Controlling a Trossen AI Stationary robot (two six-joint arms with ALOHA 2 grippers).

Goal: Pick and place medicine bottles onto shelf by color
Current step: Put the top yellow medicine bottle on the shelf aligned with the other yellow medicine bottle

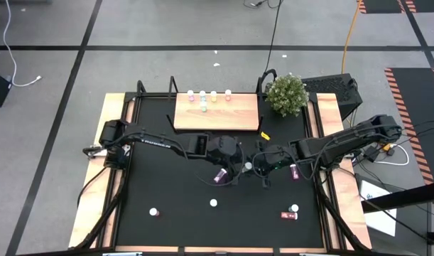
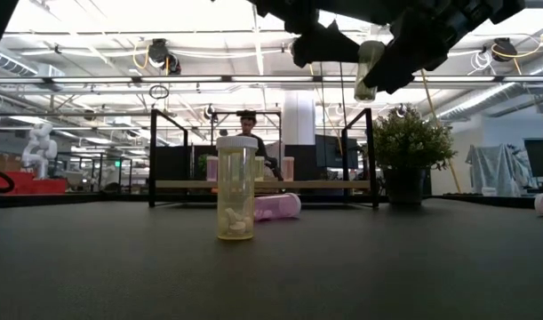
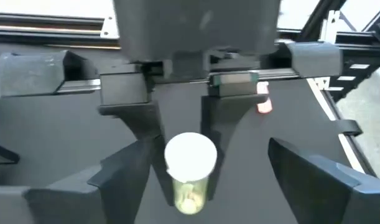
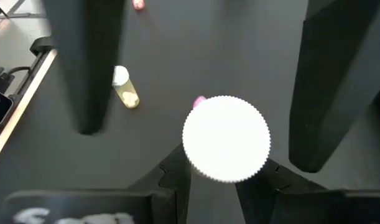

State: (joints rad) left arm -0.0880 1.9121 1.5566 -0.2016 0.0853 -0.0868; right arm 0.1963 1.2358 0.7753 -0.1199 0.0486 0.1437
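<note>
A pale yellowish medicine bottle with a white cap hangs above the table's middle, and my right gripper is shut on it. My left gripper faces it, open, one finger on either side of the bottle without touching. The light-wood shelf lies at the table's far side, with several bottles standing along its far edge. A magenta bottle lies on the table under the grippers. My right gripper pinches the bottle's body below the cap between its two fingers. The fingers come from the table's right, slanting down. The bottle is lifted clear of the table, roughly upright with its cap up.
Loose bottles sit on the black table: a yellow one standing near the front, a pink one at the right, others at the near left and near right. A potted plant stands beside the shelf's right end.
</note>
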